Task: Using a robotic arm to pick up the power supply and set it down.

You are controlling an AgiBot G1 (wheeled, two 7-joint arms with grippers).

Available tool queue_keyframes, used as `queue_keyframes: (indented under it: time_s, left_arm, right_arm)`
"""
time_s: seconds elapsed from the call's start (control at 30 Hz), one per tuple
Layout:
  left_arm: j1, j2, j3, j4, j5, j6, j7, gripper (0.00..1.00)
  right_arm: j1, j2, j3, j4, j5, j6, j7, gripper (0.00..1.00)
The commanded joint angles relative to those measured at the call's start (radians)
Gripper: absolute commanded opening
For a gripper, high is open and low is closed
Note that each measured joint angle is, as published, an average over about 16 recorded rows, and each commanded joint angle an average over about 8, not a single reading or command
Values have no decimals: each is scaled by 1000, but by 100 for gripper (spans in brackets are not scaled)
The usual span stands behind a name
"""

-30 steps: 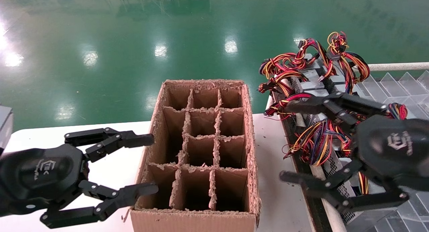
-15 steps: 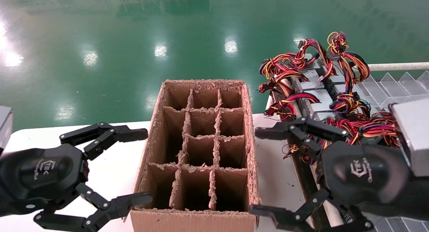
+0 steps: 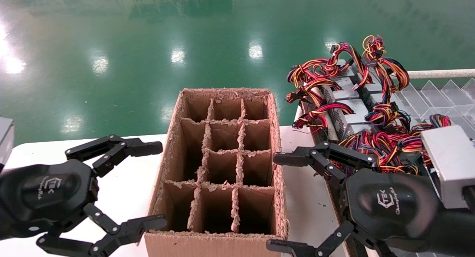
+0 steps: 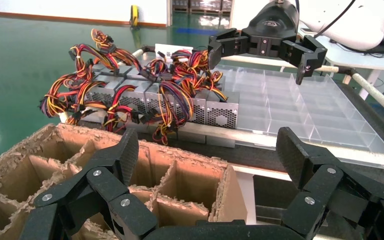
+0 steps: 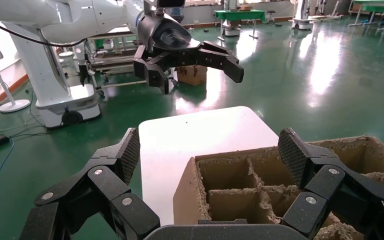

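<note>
A row of grey power supplies with tied wire bundles lies along the table's right edge. The power supply (image 3: 373,146) nearest me has blue and purple strands among its red and yellow wires; its perforated side (image 4: 199,109) shows in the left wrist view. My right gripper (image 3: 276,202) hangs open and empty just right of the cardboard box (image 3: 277,138), left of that unit and apart from it. My left gripper (image 3: 155,185) stands open and empty at the box's left side. The box's divided cells look empty.
A clear plastic compartment tray (image 3: 445,93) lies to the right of the power supplies. The box stands on a white table (image 3: 122,182). A grey block (image 3: 5,138) sits at the far left edge. Beyond the table lies a green floor.
My right gripper has swung left and down from over the wire bundles to beside the box, still open and empty. My left gripper has opened wider.
</note>
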Motion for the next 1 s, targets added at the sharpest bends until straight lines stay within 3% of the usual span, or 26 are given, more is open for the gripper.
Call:
queue_keyframes:
  time_s: [0.03,1.0]
  left_arm:
    - [0,0,0,0,0,0,0,100]
    - [0,0,0,0,0,0,0,100]
  right_arm:
    - [3,3,-5,0,1,1,-1,100]
    - [20,19,-30,1,15,12,-6,100]
